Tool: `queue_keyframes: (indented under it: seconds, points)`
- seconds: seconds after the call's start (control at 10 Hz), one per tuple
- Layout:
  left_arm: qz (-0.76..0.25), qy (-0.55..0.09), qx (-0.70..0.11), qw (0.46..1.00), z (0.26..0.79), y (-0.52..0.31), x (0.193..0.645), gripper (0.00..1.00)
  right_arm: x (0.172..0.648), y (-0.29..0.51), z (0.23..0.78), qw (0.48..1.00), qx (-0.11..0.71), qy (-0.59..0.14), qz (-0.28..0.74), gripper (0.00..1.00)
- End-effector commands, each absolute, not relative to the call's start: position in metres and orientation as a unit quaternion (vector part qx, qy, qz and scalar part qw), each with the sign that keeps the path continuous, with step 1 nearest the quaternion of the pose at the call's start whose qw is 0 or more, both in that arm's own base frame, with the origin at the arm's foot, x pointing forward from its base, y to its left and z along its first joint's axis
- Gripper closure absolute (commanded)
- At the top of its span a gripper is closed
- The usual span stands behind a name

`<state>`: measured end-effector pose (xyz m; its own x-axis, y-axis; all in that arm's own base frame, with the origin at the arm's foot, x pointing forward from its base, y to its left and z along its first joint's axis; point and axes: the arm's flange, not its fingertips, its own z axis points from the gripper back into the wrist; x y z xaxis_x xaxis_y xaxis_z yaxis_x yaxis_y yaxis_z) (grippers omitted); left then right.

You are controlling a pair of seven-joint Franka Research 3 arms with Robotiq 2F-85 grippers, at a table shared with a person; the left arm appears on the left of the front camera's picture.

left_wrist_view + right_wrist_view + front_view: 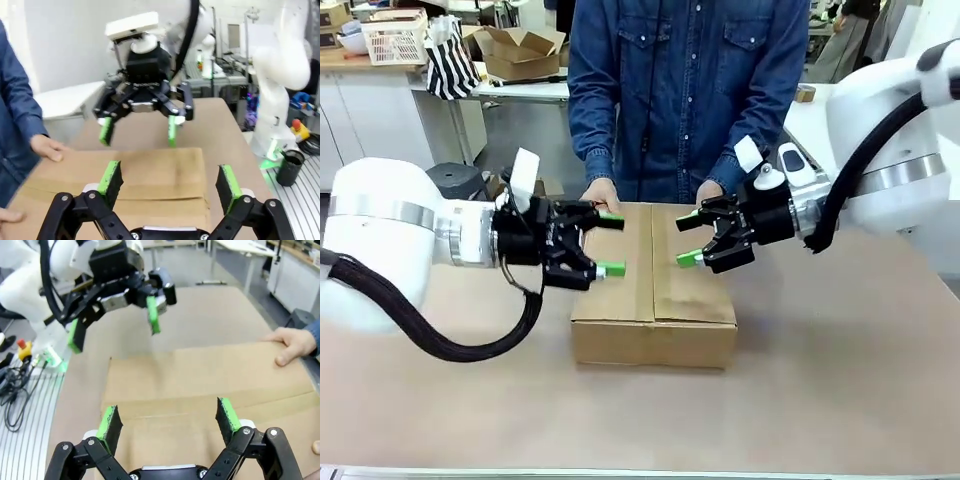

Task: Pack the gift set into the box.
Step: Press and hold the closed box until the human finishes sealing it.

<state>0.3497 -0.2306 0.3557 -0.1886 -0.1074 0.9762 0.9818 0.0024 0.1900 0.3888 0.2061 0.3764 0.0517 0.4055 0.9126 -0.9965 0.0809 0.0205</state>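
The box [655,290] lies in the middle of the table with its brown flaps folded shut along a centre seam. The gift set is hidden. A person in a denim shirt rests one hand [601,193] and the other hand [710,190] on the box's far edge. My left gripper [612,242] hovers open over the box's left side, also seen as the left gripper [169,180] with nothing between its pads. Facing it over the right side, my right gripper [687,241] is open and empty too, shown as the right gripper [168,419].
Bare tabletop [840,360] surrounds the box on the near, left and right sides. A smaller open carton [520,50] and a striped bag [450,62] stand on a far counter. Off the table sit a black cup [289,167] and cables [15,390].
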Motion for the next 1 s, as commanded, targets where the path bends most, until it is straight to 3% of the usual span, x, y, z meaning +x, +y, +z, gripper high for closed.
queue_keyframes:
  seconds: [0.0,0.5,0.9]
  points:
    - [-0.599,-0.467,-0.444,0.475,0.324,-0.241,0.366,0.00,0.391,0.214,0.355,0.609,0.374,-0.417,0.561,0.00]
    - [-0.595,-0.445,-0.430,0.513,0.287,-0.231,0.389,0.00,0.395,0.199,0.319,0.653,0.378,-0.391,0.527,0.00]
    - [-0.579,-0.450,-0.422,0.532,0.275,-0.226,0.394,0.00,0.412,0.196,0.294,0.644,0.396,-0.381,0.532,0.00]
